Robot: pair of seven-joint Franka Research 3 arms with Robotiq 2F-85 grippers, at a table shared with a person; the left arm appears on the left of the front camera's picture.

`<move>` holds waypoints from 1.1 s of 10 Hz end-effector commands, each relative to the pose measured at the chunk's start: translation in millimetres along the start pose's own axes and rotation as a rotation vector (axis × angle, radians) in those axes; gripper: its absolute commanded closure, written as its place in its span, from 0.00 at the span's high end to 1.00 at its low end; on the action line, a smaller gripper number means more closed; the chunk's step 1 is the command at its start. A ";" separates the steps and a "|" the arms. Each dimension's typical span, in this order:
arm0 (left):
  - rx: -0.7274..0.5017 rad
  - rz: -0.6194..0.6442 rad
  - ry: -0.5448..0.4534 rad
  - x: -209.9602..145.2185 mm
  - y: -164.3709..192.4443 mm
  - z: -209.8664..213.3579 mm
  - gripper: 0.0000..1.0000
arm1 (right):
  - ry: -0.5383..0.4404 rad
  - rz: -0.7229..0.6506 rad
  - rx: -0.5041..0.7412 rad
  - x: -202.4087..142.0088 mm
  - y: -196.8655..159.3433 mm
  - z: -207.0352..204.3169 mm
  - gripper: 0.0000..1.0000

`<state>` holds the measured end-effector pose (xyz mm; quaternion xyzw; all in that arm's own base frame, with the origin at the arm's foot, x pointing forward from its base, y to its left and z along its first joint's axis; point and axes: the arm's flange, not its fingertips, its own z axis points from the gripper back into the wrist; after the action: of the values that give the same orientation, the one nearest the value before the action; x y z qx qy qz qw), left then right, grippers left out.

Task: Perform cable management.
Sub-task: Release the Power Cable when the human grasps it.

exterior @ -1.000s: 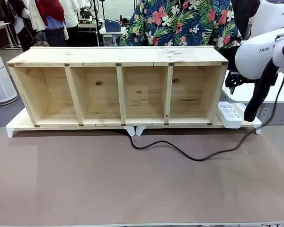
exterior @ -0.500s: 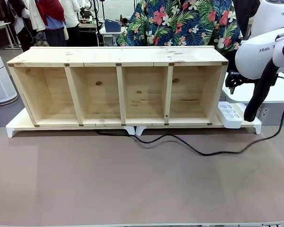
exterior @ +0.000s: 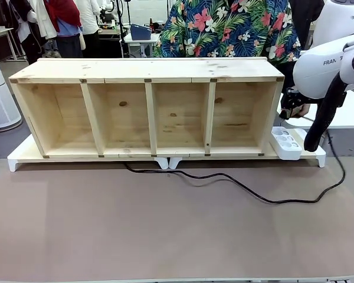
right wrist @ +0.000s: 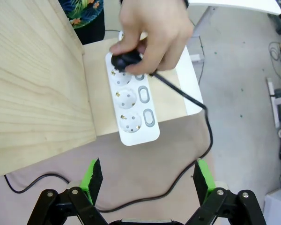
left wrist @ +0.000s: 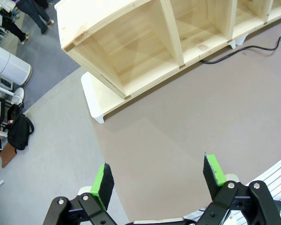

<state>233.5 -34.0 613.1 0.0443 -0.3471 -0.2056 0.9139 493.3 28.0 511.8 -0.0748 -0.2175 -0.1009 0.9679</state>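
brown tabletop point(exterior: 165, 230), hand point(right wrist: 150, 33) gripping cable point(right wrist: 178, 91) plug

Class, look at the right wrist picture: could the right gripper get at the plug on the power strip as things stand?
Probably not. The person's hand covers the plug at the strip, blocking the open right gripper hovering above.
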 end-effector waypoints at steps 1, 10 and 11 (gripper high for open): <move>0.002 0.004 -0.003 0.2 0.8 0.3 1.00 | 0.005 0.000 -0.002 -0.4 -0.2 -1.1 1.00; 0.002 0.004 -0.003 0.2 0.8 0.3 1.00 | 0.005 0.000 -0.002 -0.4 -0.2 -1.1 1.00; 0.002 0.004 -0.003 0.2 0.8 0.3 1.00 | 0.005 0.000 -0.002 -0.4 -0.2 -1.1 1.00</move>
<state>233.5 -34.0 613.1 0.0443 -0.3471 -0.2056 0.9139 493.3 28.0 511.8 -0.0748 -0.2175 -0.1009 0.9679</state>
